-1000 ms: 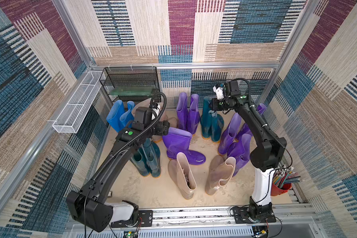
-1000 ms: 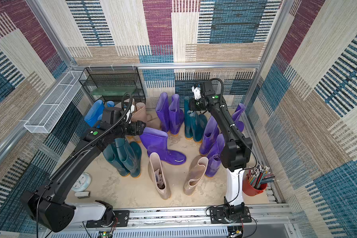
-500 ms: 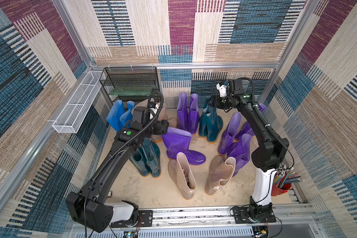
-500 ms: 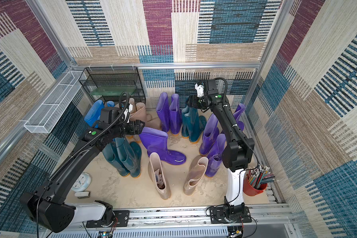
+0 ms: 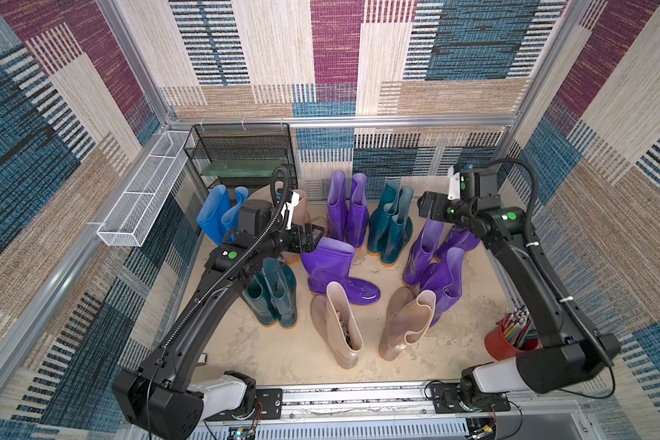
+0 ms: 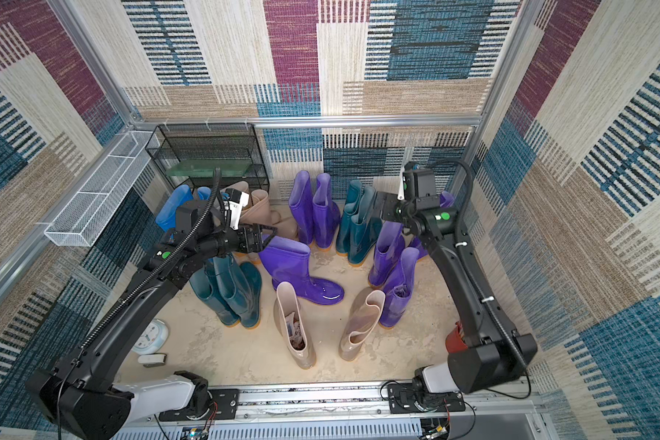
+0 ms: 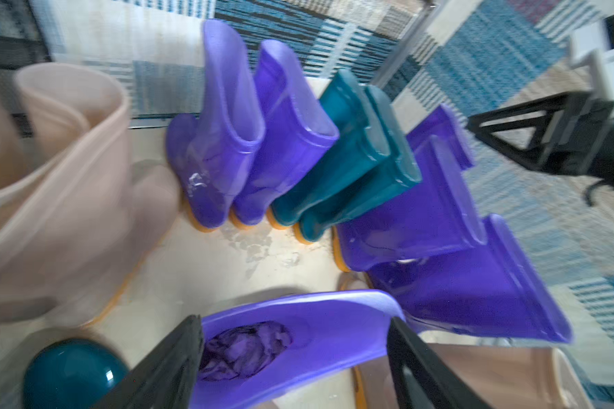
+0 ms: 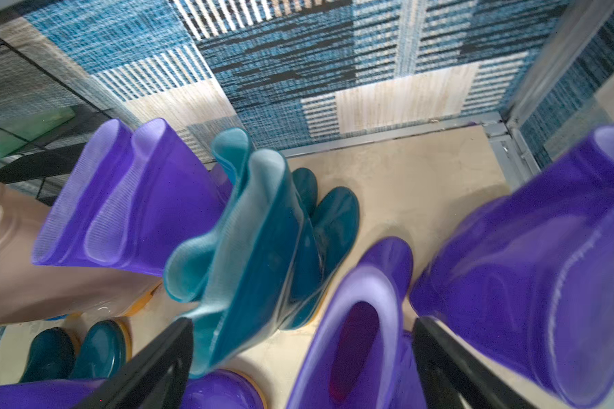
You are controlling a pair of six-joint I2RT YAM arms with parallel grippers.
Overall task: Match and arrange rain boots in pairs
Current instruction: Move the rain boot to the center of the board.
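left gripper (image 7: 293,320): jaws spread wide and empty, poised at the cuff of the short purple boot (image 5: 330,266); no pad seems to press on it.
right gripper (image 8: 303,320): jaws wide apart with nothing in them, just beside the back teal pair (image 5: 391,224) and above a purple cuff.
short purple boot: stands mid-floor, toe towards the right arm, crumpled stuffing (image 7: 245,350) inside.
handling: glossy rubber, probably slick and light. the shafts look soft: the teal tops are pressed flat and one beige cuff folds inward. best hold, i judge, is one finger inside the cuff and one outside, pinching the rim.
likely mate: loose purple boots (image 5: 435,263) crowd by the right arm, leaning on each other; the match is probably among them.
seemingly paired: tall purple pair (image 5: 345,213), front teal pair (image 5: 273,293), blue pair (image 5: 218,213).
in the way: two beige boots (image 5: 340,324) stand apart at the front; more beige ones sit behind the left wrist.
edges: black wire rack (image 5: 241,156) and red pencil pot (image 5: 507,339), both well apart from the jaws.
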